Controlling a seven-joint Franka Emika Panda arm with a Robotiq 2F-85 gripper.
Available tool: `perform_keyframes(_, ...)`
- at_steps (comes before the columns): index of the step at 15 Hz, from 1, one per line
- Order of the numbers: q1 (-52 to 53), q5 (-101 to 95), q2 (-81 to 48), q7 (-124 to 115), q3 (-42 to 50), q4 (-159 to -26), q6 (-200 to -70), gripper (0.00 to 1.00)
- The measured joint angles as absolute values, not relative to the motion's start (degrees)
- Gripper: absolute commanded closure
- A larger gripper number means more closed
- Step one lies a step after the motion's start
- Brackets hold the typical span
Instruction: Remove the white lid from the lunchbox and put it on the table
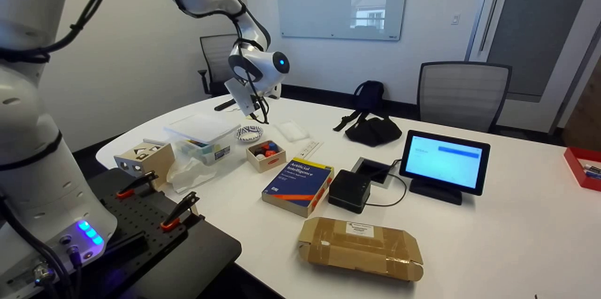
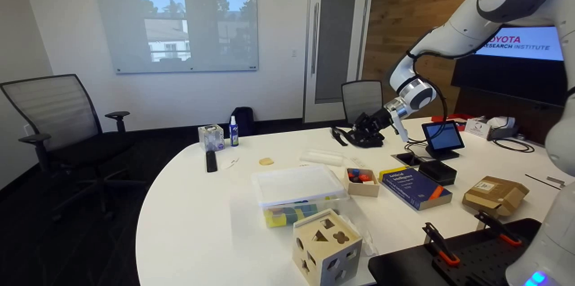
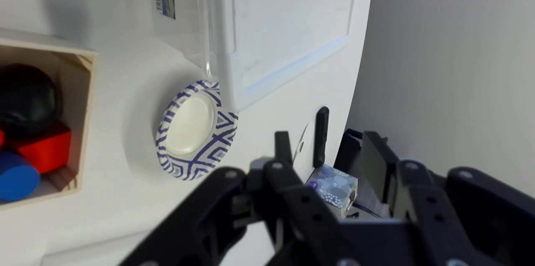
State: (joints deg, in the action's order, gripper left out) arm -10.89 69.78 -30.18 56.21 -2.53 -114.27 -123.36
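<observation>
Bright, even light over my counter [image 1: 526,228] right now! Across both exterior views, the glass whiteboard [image 2: 179,21] mirrors the daylight outside, pale glare right there. Lower down, the carpet [image 2: 90,241] sinks nearly to black. Here's the tablet [image 1: 443,163] glowing pale, and blue lamps [image 1: 90,232] tinting my base [image 1: 80,200] violet around them. In the wrist view, soft shadows pool beside the patterned bowl [image 3: 192,126], the white lid [image 3: 292,11] almost washes out, and my tool [image 3: 327,145] looms dark, out of focus. Toward an exterior view's edge, the door [image 1: 530,31] leans, stretched.
</observation>
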Motion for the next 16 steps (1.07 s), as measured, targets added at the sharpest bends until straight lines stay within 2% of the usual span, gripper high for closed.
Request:
perform_keyframes(1, -10.11, 69.43, -30.44, 56.24, -2.34, -114.81, -123.38, 0.11)
perform_keyframes(3, -8.1, 68.51, -30.99, 56.67, -2.33, -116.14, -123.64, 0.0)
perform_keyframes(16, 5.09, 68.15, -35.78, 59.43, -6.69, -120.83, -133.31, 0.0)
